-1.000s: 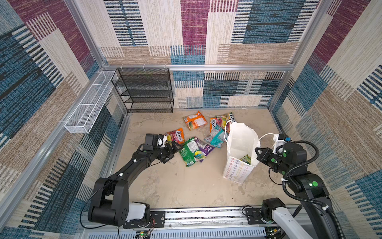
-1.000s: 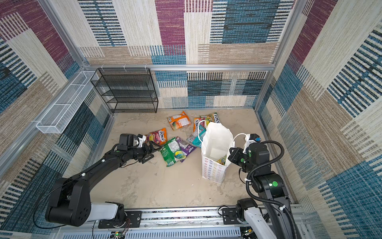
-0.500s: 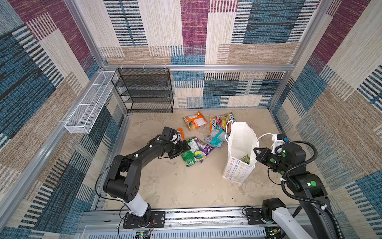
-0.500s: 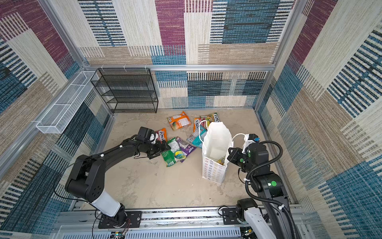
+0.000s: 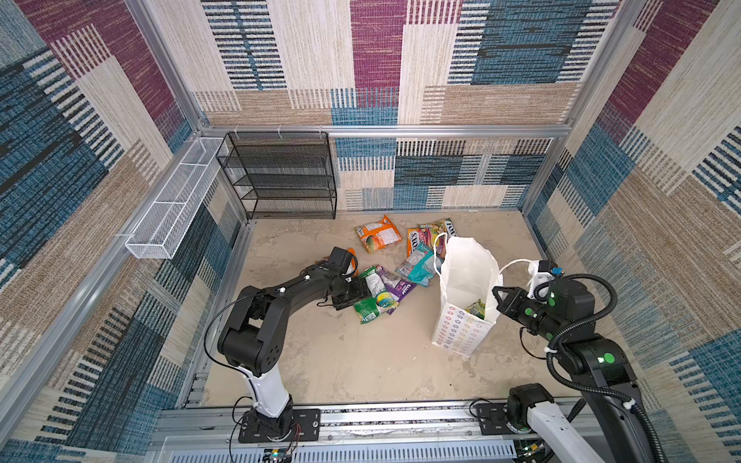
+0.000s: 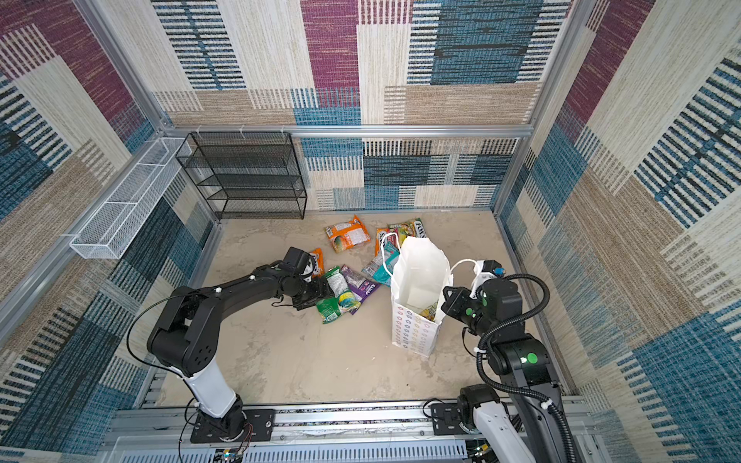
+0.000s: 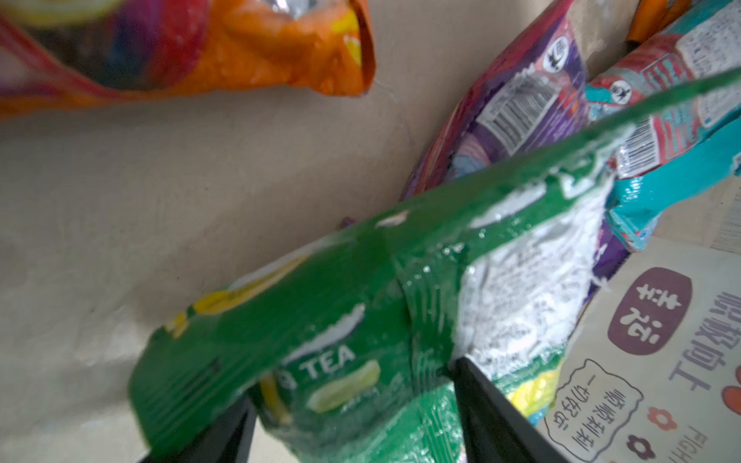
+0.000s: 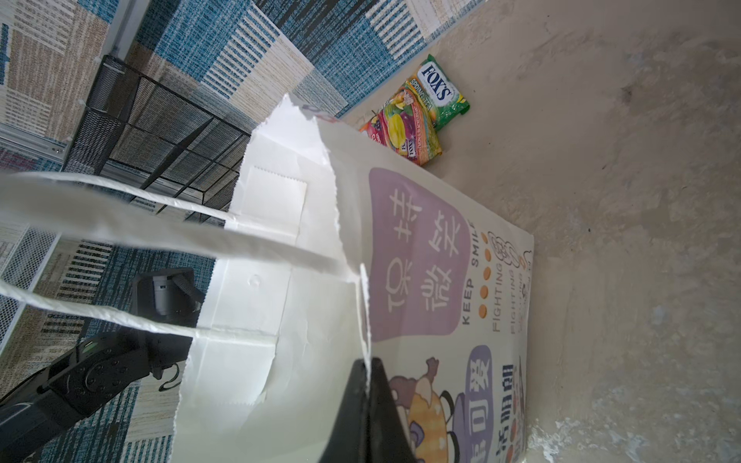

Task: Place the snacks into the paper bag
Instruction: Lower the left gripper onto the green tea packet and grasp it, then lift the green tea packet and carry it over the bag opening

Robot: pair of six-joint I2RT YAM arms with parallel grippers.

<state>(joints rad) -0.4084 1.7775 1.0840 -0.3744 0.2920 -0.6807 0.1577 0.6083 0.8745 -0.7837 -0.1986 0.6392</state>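
Note:
The white paper bag (image 5: 465, 280) (image 6: 419, 276) stands upright and open at the right. My right gripper (image 5: 498, 296) (image 6: 447, 298) (image 8: 368, 368) is shut on its right rim. One snack (image 5: 477, 308) lies inside the bag. My left gripper (image 5: 363, 294) (image 6: 326, 292) (image 7: 353, 409) is low on the floor. Its jaws stand apart on either side of a crumpled green packet (image 5: 377, 298) (image 7: 361, 300). A purple packet (image 5: 399, 284) and a teal packet (image 5: 415, 266) lie just beyond. Farther back lie an orange packet (image 5: 377, 234) and a multicolour packet (image 5: 427, 236).
A black wire rack (image 5: 280, 176) stands against the back wall on the left. A white wire basket (image 5: 172, 200) hangs on the left wall. Another orange packet (image 5: 353, 256) lies partly under my left wrist. The metal rail (image 5: 361, 417) runs along the front.
My left arm swung right, from beside the orange packet to the green packet, and its jaws have narrowed around it. The right arm and the bag have stayed put.

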